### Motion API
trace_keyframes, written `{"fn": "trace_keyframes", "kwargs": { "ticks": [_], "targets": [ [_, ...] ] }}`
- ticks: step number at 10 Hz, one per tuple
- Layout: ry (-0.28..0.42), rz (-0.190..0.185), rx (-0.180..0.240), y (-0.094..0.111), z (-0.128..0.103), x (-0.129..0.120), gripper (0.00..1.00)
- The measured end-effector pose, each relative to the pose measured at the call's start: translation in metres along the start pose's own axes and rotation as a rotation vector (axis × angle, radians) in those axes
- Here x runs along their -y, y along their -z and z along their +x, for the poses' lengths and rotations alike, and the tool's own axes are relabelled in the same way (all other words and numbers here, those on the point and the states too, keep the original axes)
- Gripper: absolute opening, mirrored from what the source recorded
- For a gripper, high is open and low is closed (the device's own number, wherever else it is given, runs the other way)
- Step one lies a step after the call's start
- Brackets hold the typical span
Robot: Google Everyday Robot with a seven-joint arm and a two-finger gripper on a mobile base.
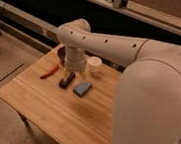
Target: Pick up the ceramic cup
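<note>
On the table (pixel 53 109), ceramic cup (pixel 93 65) near bowl (pixel 61 52); hand (pixel 73 70) beside cup.

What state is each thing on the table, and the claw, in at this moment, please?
ceramic cup: upright on the table, not held
claw: raised well over the table, beside the cup, between it and the bowl
dark bowl: upright, partly hidden by the arm
orange item: lying flat
black item: lying flat
blue block: lying flat
</note>
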Motion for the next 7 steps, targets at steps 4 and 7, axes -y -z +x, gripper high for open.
{"fn": "trace_keyframes", "kwargs": {
  "ticks": [4,7],
  "targets": [
    [-0.294,-0.072,0.061,0.009,-0.043,0.055,0.65],
    [-0.434,-0.021,0.114,0.015,-0.055,0.093,0.65]
  ]
}}
